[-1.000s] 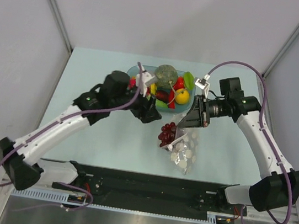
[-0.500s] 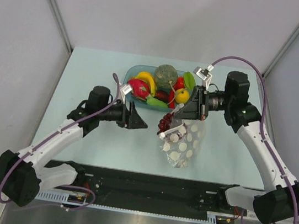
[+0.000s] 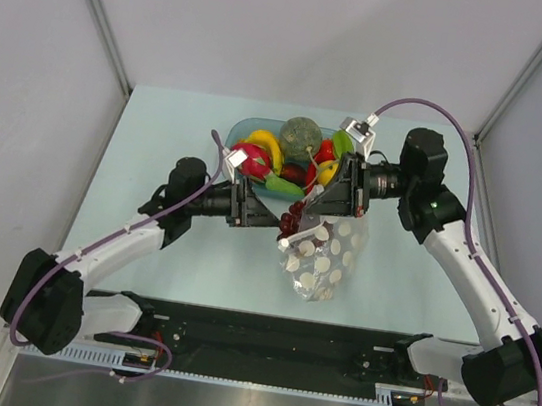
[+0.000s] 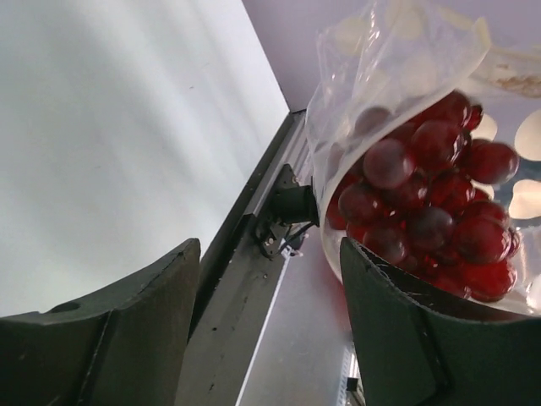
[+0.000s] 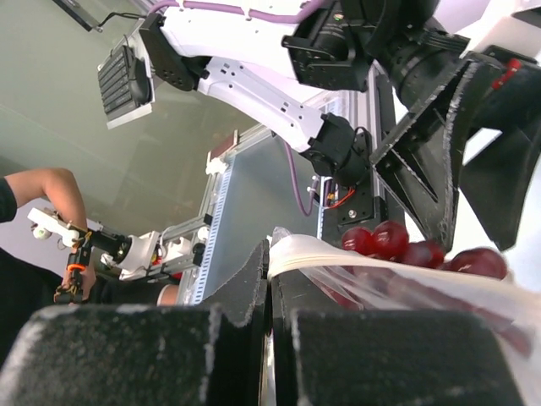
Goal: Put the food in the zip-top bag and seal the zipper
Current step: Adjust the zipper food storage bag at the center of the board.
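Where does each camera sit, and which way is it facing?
Top external: above and behind, looking down on the table; the left arm and right arm show.
Left wrist: faces the zip-top bag past the open left gripper.
Right wrist: faces the left arm; right gripper shut on the bag's edge.
Shared: both wrist views show the grapes in the bag.

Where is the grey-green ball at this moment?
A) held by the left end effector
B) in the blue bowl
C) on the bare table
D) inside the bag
B: the ball sits in the bowl, while the left end effector is open and empty and the right end effector pinches the bag.
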